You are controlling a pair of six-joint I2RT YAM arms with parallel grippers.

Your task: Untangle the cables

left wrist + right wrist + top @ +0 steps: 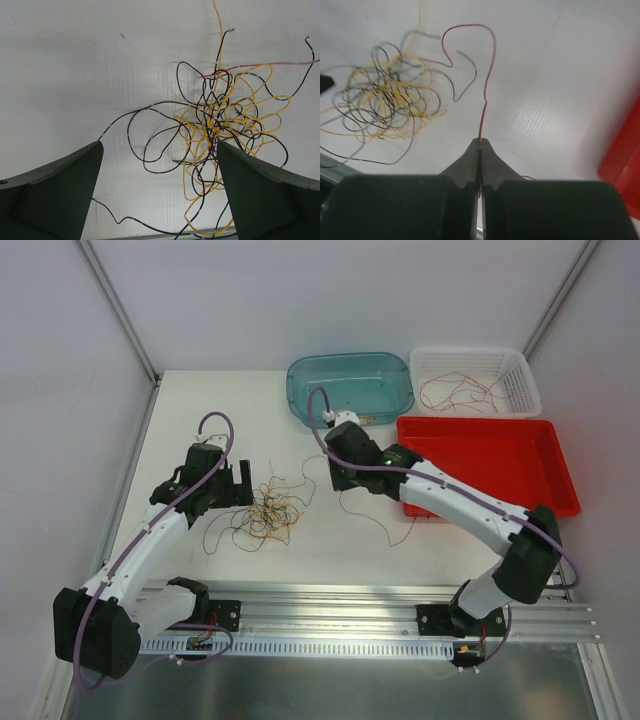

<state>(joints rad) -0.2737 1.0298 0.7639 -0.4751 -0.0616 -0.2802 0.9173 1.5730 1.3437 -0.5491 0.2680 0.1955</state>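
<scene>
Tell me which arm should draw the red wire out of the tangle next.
Right. The right gripper is shut on the red cable leading to the tangle; the left gripper hangs open over it, holding nothing.

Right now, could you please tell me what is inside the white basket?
Several thin red-brown cables lie loose on the floor of the white basket. Nothing covers it from above. Whether finer wires of other colours lie among them is too small to tell.

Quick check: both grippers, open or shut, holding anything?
Left gripper: open, holding nothing.
Right gripper: shut on the red cable.
</scene>
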